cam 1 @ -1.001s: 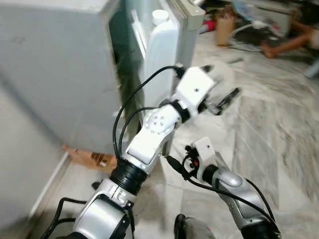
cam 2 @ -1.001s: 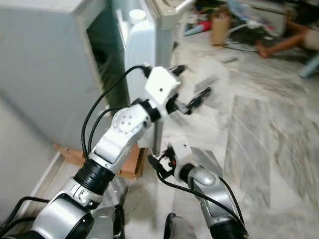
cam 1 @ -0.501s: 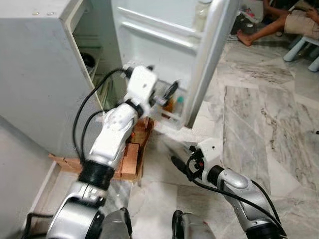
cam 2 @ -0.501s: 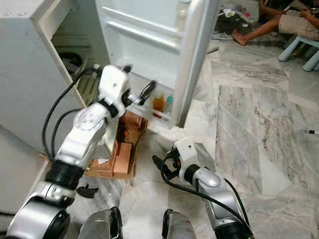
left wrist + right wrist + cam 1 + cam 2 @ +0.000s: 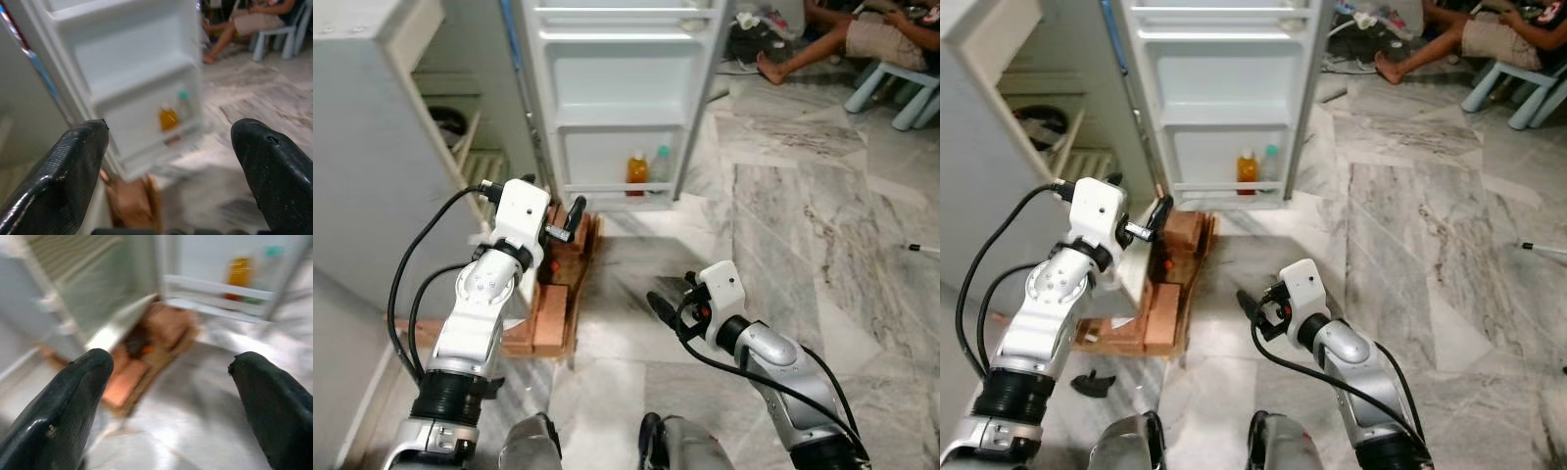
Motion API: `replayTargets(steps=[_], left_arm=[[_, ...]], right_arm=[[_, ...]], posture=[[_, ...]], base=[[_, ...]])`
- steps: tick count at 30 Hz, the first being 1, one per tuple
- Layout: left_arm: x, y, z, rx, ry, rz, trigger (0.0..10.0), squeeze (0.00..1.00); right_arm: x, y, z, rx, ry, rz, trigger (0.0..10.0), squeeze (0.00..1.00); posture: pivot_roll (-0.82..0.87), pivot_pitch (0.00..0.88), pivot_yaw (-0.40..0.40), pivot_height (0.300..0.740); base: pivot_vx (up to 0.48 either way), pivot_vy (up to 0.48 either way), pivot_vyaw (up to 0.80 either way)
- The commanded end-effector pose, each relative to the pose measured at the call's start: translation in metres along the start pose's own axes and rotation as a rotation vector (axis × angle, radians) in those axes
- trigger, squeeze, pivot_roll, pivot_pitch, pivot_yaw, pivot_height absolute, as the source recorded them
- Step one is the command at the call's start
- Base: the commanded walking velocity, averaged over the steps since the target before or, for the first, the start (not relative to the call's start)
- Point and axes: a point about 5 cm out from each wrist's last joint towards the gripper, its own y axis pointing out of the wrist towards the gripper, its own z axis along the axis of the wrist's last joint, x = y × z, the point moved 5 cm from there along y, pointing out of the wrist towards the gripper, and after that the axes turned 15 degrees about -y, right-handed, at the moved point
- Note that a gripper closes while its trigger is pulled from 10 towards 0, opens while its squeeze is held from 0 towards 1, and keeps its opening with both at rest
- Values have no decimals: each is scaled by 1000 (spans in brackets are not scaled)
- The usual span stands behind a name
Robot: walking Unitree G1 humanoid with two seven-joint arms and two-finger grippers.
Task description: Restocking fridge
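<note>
Two bottles (image 5: 647,171) in fridge door (image 5: 622,98); marble floor (image 5: 803,215).

I am lowering my left arm at the left of the frame, its left gripper (image 5: 551,209) pointing forward with fingers spread wide. I am holding my right arm low at lower centre, its right gripper (image 5: 668,297) likewise spread, gripping nothing.
</note>
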Motion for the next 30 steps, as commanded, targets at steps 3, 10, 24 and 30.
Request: replayTargets(steps=[3, 10, 24, 30], left_arm=[[-16, -18, -11, -31, -7, 79, 10000, 0], [-29, -27, -22, -54, 8, 152, 10000, 0], [-34, -18, -24, -50, 17, 178, 10000, 0], [-28, -14, -25, -38, 12, 156, 10000, 0]], right_arm=[[19, -1, 16, 71, 8, -133, 10000, 0], [25, -1, 25, 140, 60, -220, 10000, 0], [36, 6, 30, 162, -5, -285, 10000, 0], [38, 8, 33, 185, 30, -314, 10000, 0]], posture=[[-14, 110, -25, 740], [-19, 90, -29, 740], [-37, 78, -41, 740], [-40, 72, -43, 740]], base=[[95, -413, 0], [332, -341, 0], [408, -132, 392], [445, 0, 105]])
